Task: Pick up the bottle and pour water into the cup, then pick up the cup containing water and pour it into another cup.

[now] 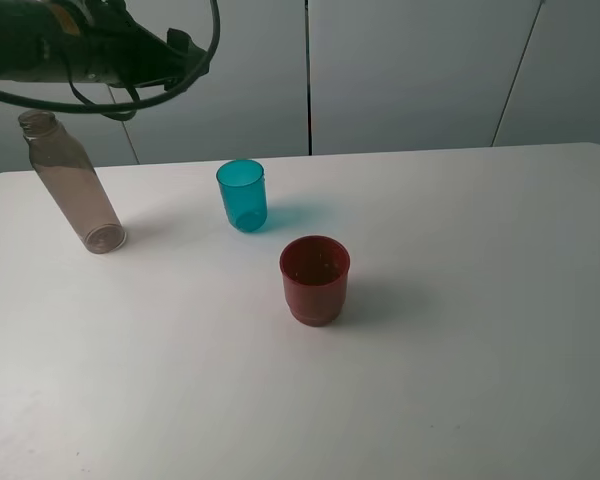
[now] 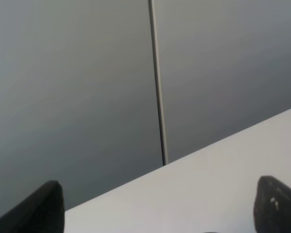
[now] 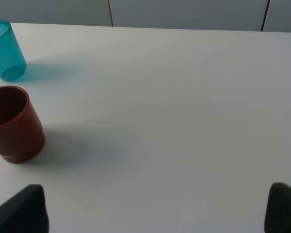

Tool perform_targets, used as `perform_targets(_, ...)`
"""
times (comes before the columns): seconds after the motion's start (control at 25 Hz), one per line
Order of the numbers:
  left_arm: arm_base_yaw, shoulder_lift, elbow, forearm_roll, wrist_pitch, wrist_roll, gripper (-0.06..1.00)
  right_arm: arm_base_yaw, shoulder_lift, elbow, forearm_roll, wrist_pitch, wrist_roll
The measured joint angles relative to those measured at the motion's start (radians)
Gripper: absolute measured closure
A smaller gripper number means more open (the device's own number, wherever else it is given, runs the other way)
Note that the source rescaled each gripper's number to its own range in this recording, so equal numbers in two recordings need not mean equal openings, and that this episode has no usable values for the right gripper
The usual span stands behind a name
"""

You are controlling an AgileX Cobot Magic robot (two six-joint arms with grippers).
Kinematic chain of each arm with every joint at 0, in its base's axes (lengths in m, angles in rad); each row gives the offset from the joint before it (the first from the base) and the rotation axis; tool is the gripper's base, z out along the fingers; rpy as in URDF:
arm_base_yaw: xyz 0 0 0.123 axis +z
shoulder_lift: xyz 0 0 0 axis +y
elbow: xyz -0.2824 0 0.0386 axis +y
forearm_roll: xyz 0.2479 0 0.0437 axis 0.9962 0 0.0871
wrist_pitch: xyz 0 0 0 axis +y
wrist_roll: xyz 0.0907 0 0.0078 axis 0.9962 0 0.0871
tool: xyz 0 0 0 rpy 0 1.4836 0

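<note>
The smoky see-through bottle (image 1: 68, 185) stands free on the white table (image 1: 460, 380) at the far left, its open neck up. My left gripper (image 1: 185, 52) hangs above and to the right of its neck, clear of it; in the left wrist view the left gripper (image 2: 157, 208) is open and empty, facing the wall. The teal cup (image 1: 242, 195) stands mid-table, also seen as the teal cup (image 3: 5, 51). Nearer the front is the dark red cup (image 1: 315, 280), shown again as the red cup (image 3: 12, 124). My right gripper (image 3: 157, 208) is open and empty, well to the right of both cups.
Grey wall panels (image 1: 410, 70) rise behind the table's far edge. The left arm's black cables (image 1: 130, 100) loop over the back left corner. Bare table (image 3: 184, 121) lies between the right gripper and the cups.
</note>
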Motion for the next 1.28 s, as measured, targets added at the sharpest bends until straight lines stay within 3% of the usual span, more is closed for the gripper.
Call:
perform_targets(0.32, 0.02, -0.399, 0.0, 0.0, 0.361, 0.004, -0.06, 0.0, 0.0, 0.0, 0.0, 0.0, 0.0)
perform_targets(0.72, 0.199, -0.881, 0.003, 0.119, 0.887, -0.071, -0.06, 0.0, 0.0, 0.0, 0.0, 0.0, 0.0)
perform_targets(1.16, 0.208, -1.349, 0.221, 0.117, 1.136, -0.077, -0.06, 0.0, 0.0, 0.0, 0.0, 0.0, 0.0)
perform_targets(1.28, 0.208, -1.463, 0.297, 0.106, 1.158, -0.077, -0.06, 0.0, 0.0, 0.0, 0.0, 0.0, 0.0)
